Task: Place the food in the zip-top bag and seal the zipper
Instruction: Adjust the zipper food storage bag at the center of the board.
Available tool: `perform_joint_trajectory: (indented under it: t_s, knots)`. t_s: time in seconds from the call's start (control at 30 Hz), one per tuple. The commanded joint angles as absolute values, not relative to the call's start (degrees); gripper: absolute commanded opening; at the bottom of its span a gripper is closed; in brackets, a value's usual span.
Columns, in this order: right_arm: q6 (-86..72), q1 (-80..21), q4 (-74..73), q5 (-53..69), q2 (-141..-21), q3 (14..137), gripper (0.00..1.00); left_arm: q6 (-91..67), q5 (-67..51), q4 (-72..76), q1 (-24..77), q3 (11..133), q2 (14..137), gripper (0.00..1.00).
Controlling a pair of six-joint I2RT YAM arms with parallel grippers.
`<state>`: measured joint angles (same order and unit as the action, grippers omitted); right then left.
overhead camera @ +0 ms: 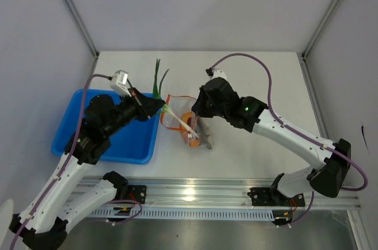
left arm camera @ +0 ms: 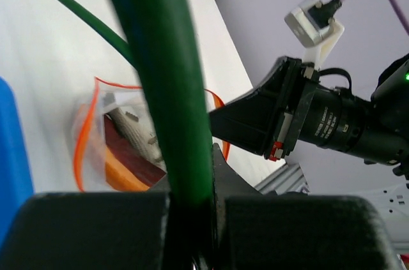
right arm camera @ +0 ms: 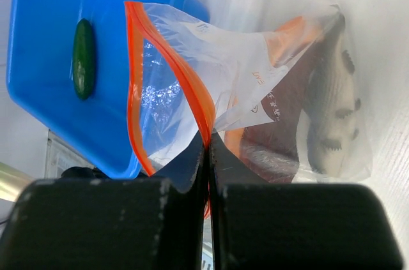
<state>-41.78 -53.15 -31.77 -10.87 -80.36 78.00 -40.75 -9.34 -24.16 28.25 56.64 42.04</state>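
White counter (overhead camera: 248,72) between plain grey walls, blue tray (overhead camera: 71,138) at the left. Near the middle, the zip-top bag (overhead camera: 180,121), just right of the tray, mouth turned toward it. Inside already: the dark-red meat slab (right arm camera: 287,110), lying low in the pouch against the counter.

Pinched shut on the mouth edge, right on the orange zipper (right arm camera: 166,72): the right claw (right arm camera: 208,149). One lip lifted clear of the other, seemingly to keep the opening gaping and the flimsy pouch anchored against a push.

Clamped tight around the green stalks (left arm camera: 166,91): the left claw (left arm camera: 192,206). Long leaves trailing back over the counter, pale root end pointing forward, probably so as to feed the stiffer end in first. Pale end reaching across the bag's mouth in the overhead view; inside or merely on top, hard to tell.

Judged stage: slab in, stalks on the way, zipper not yet pressed closed.

In the tray, one small green piece (right arm camera: 83,58), well apart from the bag.
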Motion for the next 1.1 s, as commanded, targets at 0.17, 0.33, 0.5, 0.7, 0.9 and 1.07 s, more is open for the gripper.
perform_joint_trajectory:
  t_s: [0.17,0.33,0.5,0.7,0.9,1.07]
  knots:
    - [-45.6,-52.0,-26.5,-4.0,-80.6,80.4,0.00,-40.9,-0.4,-9.4,38.0,49.9,41.2,0.01]
    - [-49.6,-50.3,-23.6,3.3,-80.2,79.4,0.00,-39.0,1.4,-5.3,38.8,47.6,44.8,0.01]
    - [-50.8,-49.1,-22.9,5.5,-79.3,79.1,0.00,-37.4,2.3,-5.1,38.9,46.8,46.9,0.01]
    - [-49.6,-47.9,-23.1,6.3,-77.8,76.3,0.00,-33.4,-1.8,-3.8,38.9,49.3,41.8,0.01]
    - [-47.8,-46.0,-21.9,12.1,-75.3,73.0,0.00,-21.6,-11.2,-1.8,38.9,52.9,40.2,0.01]
    - [-46.0,-44.7,-23.8,14.9,-73.3,73.2,0.00,-10.2,-15.7,2.0,38.9,51.9,37.7,0.01]
